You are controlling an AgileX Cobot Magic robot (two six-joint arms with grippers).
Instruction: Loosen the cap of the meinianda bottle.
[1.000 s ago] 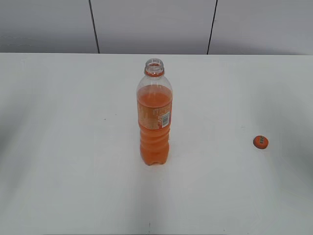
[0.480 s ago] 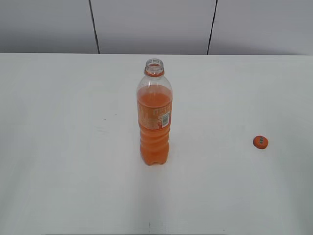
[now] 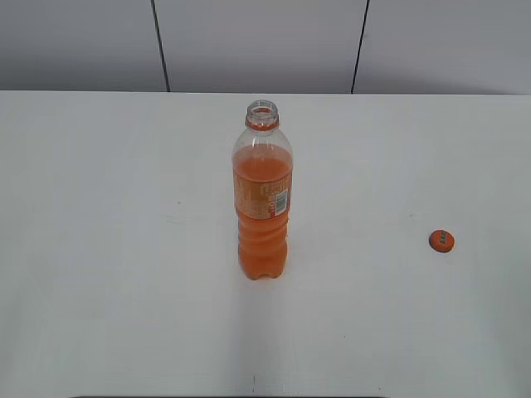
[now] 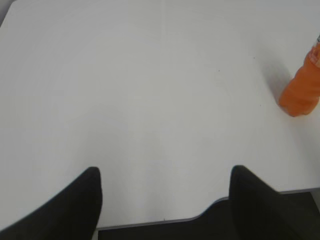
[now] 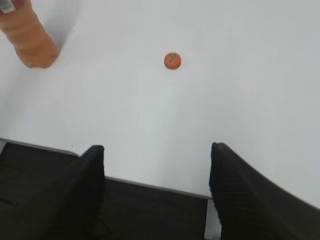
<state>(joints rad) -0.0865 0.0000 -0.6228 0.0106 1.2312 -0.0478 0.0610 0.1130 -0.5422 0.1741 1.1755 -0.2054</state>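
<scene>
The meinianda bottle (image 3: 262, 199) stands upright mid-table with its mouth open and only the orange neck ring on it. Its base shows in the left wrist view (image 4: 301, 90) and in the right wrist view (image 5: 29, 37). The orange cap (image 3: 441, 241) lies flat on the table to the right of the bottle, also in the right wrist view (image 5: 172, 60). My left gripper (image 4: 165, 172) is open and empty over the table's front edge. My right gripper (image 5: 156, 150) is open and empty over the front edge, well back from the cap. Neither gripper shows in the exterior view.
The white table (image 3: 124, 249) ends in a front edge (image 4: 150, 221) just under both grippers. A grey panelled wall (image 3: 249, 41) stands behind the table.
</scene>
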